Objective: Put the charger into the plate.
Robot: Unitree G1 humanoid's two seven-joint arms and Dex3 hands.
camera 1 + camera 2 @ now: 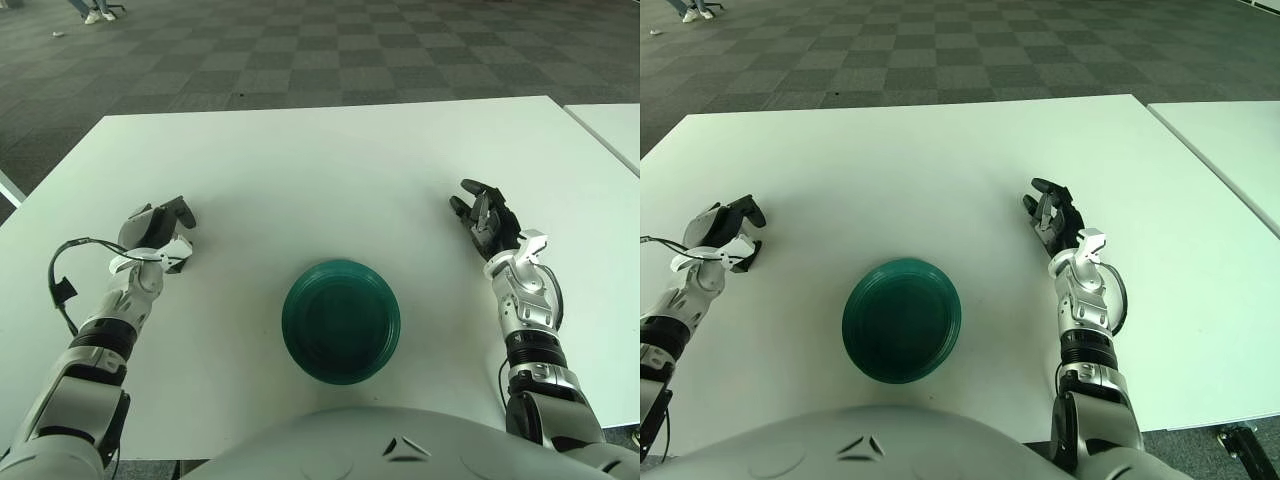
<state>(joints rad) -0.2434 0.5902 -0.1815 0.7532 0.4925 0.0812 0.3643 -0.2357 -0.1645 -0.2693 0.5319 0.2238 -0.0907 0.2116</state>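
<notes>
The plate [340, 320] is looking like glossy dark-green plastic, catching soft highlights between the two hands. The table [320, 170] under them is showing a smooth, matt white top. The left hand [155, 228] is showing pale grey moulded shells with matt black fingertips; the right hand [487, 222] is appearing mostly matt black, its wrist in silvery metal-look casing. Beyond the table, the floor [300, 50] is looking like rough checkered carpet.

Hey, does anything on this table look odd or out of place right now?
One thing: no charger shows anywhere on the white table. Only the green plate sits there, upright and empty. The left hand is left of the plate, the right hand to its right. Nothing looks spilled or damaged.
</notes>
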